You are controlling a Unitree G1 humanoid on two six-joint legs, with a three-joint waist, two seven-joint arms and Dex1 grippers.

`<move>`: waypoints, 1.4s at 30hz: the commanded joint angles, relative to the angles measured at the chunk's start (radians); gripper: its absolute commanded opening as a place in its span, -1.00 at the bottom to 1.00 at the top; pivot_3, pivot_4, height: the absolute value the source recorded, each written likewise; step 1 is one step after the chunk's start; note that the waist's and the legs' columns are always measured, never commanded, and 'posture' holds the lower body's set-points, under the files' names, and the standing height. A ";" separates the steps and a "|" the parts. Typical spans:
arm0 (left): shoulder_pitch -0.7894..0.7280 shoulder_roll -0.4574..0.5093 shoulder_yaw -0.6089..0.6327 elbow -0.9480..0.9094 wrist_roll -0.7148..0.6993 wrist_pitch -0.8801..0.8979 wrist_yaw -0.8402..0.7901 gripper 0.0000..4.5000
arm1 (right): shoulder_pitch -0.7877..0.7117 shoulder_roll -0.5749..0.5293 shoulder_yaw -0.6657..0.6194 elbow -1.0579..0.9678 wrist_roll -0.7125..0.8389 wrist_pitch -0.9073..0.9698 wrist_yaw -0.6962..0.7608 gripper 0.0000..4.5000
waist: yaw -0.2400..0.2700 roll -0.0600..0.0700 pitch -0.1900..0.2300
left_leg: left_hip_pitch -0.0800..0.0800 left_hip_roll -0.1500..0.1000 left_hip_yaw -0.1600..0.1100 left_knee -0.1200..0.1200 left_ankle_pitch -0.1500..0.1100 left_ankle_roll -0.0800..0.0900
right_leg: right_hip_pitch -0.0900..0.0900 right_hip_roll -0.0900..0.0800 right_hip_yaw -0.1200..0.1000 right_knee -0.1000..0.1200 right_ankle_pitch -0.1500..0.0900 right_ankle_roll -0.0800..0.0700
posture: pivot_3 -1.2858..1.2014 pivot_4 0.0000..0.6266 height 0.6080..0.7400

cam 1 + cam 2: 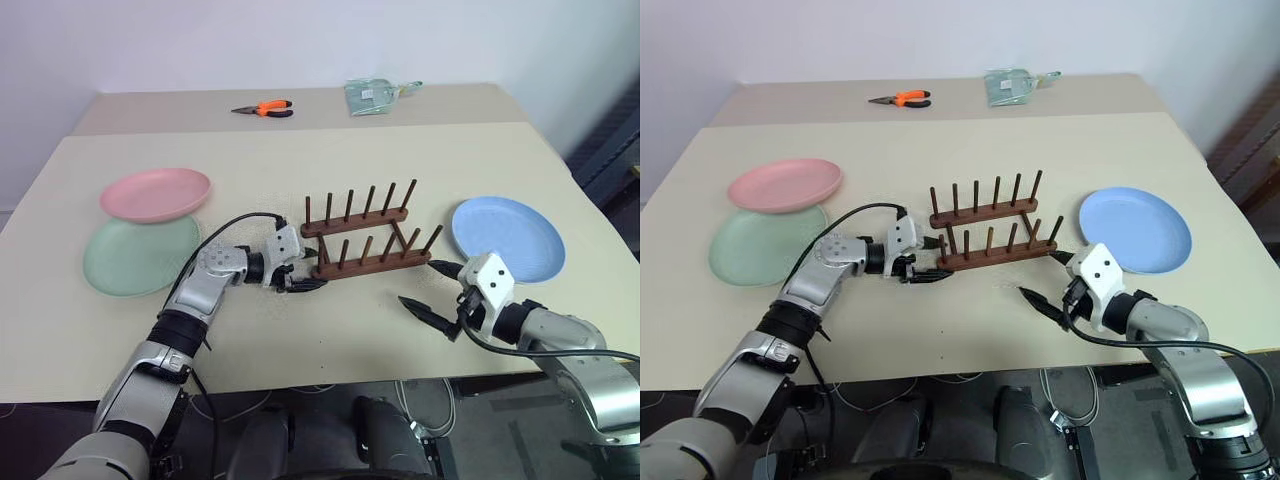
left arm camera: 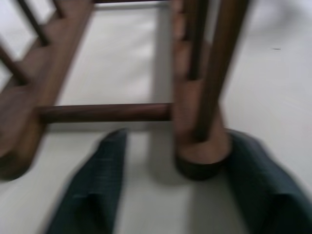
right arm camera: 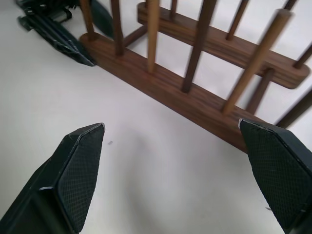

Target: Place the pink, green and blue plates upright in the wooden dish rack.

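Observation:
The wooden dish rack (image 1: 360,236) stands in the middle of the table with nothing between its pegs. At the left, the pink plate (image 1: 155,193) lies flat, overlapping the far edge of the green plate (image 1: 135,260). The blue plate (image 1: 507,237) lies flat to the right of the rack. My left gripper (image 1: 300,277) is open at the rack's left end. Its fingers (image 2: 97,190) straddle the end of the near rail (image 2: 201,156), with a gap on one side. My right gripper (image 1: 435,288) is open and empty, just off the rack's near right corner, by the blue plate's near edge.
Orange-handled pliers (image 1: 265,109) and a clear plastic packet (image 1: 372,96) lie on the far table section. Bare tabletop stretches in front of the rack (image 1: 340,330) to the table's front edge.

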 commanded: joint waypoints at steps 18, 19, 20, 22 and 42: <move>0.232 0.020 -0.087 -0.460 0.052 0.378 0.263 -0.99 | -0.201 0.086 0.200 0.218 -0.254 0.023 -0.168 -1.00 | -0.015 0.000 -0.001 | 0.001 0.000 0.000 0.000 0.000 0.000 | 0.001 0.000 0.000 0.000 -0.002 -0.004 | 0.03 -0.52 1.00; 0.229 0.005 -0.090 -0.436 0.078 0.344 0.300 -0.99 | -0.219 0.094 0.213 0.241 -0.270 0.010 -0.174 -1.00 | -0.013 0.000 -0.002 | 0.001 0.000 0.000 0.001 0.000 0.000 | 0.001 0.000 0.000 0.000 -0.002 -0.003 | 0.03 -0.52 1.00; 0.227 -0.008 -0.091 -0.420 0.095 0.318 0.330 -0.99 | -0.233 0.101 0.222 0.261 -0.283 -0.003 -0.178 -1.00 | -0.012 0.000 -0.002 | 0.001 0.000 0.000 0.001 0.000 0.000 | 0.002 0.000 0.000 0.000 -0.002 -0.003 | 0.03 -0.52 1.00; 0.215 -0.042 -0.076 -0.378 0.123 0.316 0.412 -0.99 | -0.279 0.127 0.235 0.328 -0.313 -0.035 -0.206 -1.00 | -0.012 0.000 -0.004 | 0.002 0.000 0.000 0.001 0.000 0.000 | 0.003 0.000 0.000 0.000 -0.002 -0.003 | 0.03 -0.52 1.00; 0.170 -0.035 -0.002 -0.248 0.060 0.215 0.422 -1.00 | -0.423 0.154 0.227 0.475 -0.339 -0.200 -0.121 -0.89 | -0.028 0.004 -0.008 | 0.005 0.000 0.000 -0.001 0.000 0.000 | 0.002 0.001 0.000 0.003 0.001 -0.001 | 0.03 -0.52 1.00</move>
